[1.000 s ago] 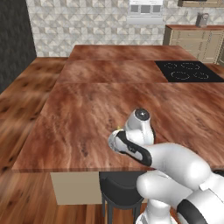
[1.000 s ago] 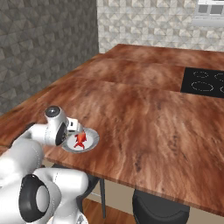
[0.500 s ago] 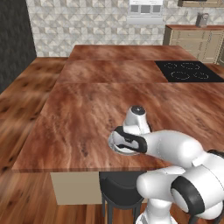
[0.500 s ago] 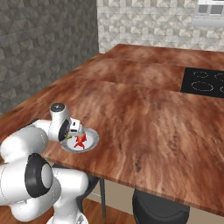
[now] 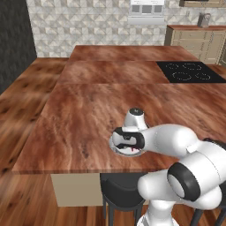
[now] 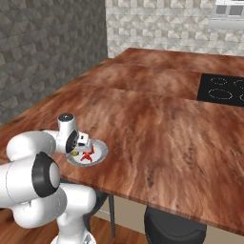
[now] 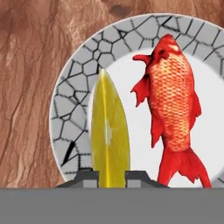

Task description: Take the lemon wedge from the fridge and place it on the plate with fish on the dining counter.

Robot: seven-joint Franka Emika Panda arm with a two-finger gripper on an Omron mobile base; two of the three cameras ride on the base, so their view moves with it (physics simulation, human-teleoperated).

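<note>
Kitchen walls are tiled in pale grey geometric pattern point(image 5: 88, 22), with a dark stone wall point(image 6: 47, 52) to the left side and wood flooring point(image 5: 17, 88) below. Dining counter point(image 5: 88, 119), a broad reddish-brown wood-grain top on a beige base, occupies the foreground; behind it runs a second wood-grain top carrying a black cooktop point(image 5: 190, 73). A range hood point(image 5: 145, 11) hangs on the far wall, and light wooden cabinets point(image 5: 198, 39) stand at the far right. Two dark stools point(image 6: 174, 226) sit tucked under the near edge of the counter.

Plate with fish point(image 7: 74, 109) rests near that front edge, its rim patterned with grey cracked-stone lines; the red-orange fish point(image 7: 173, 105) lies along one half of the plate's white centre. Nothing else stands on the counter near the plate.

Gripper point(image 7: 109, 175) is poised just over the plate, its jaws pinching the lemon wedge point(image 7: 109, 135). The wedge hangs thin-edge on, over the plate's centre and rim, just beside the fish and not touching it. Whether the wedge touches the plate cannot be told.
</note>
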